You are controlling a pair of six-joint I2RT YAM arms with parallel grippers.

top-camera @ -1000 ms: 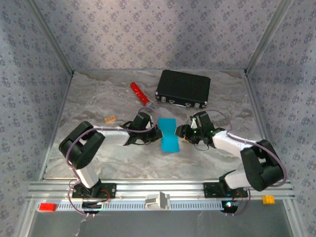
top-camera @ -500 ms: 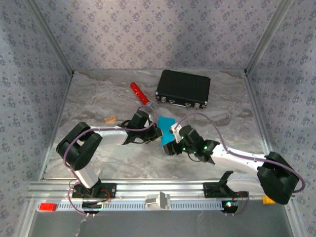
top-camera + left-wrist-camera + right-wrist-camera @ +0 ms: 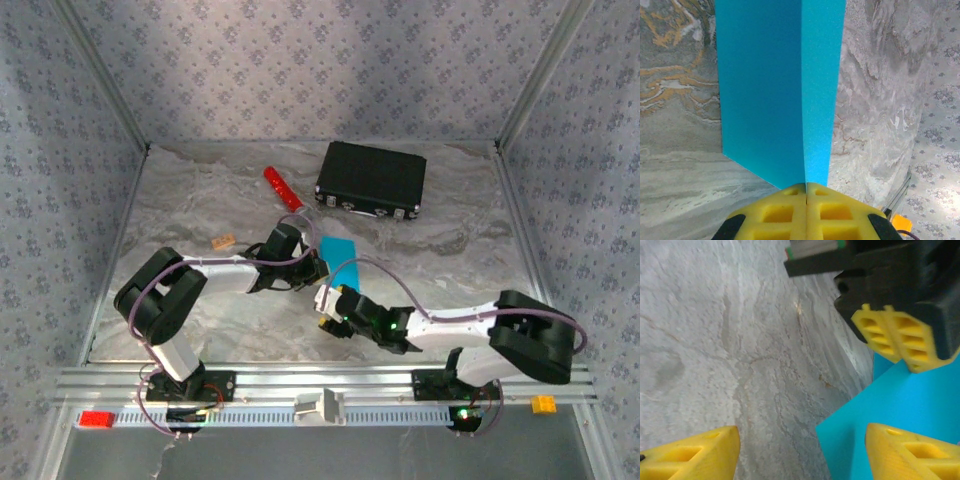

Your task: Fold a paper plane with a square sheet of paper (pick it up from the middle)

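Observation:
The square sheet of paper [image 3: 340,252] is bright cyan and creased lengthwise, standing off the marble table at its middle. My left gripper [image 3: 318,266] is shut on its left edge. In the left wrist view the yellow pads [image 3: 785,210] are pressed together on the crease, and the paper [image 3: 770,100] rises away from them. My right gripper [image 3: 328,305] sits low at the sheet's near end, open. In the right wrist view its fingers [image 3: 690,455] stand wide apart. A corner of the paper [image 3: 900,400] reaches in beside the right finger, and the left gripper [image 3: 895,340] shows above it.
A black case [image 3: 371,180] lies at the back, with a red cylinder [image 3: 283,188] to its left. A small tan block [image 3: 223,241] rests left of the left arm's wrist. On the front rail are a red brick [image 3: 97,419] and an orange brick [image 3: 543,404].
My right arm has swung from the paper's right side round to its near end, its jaws spreading wider. The left gripper keeps its hold, and the paper has been lifted slightly.

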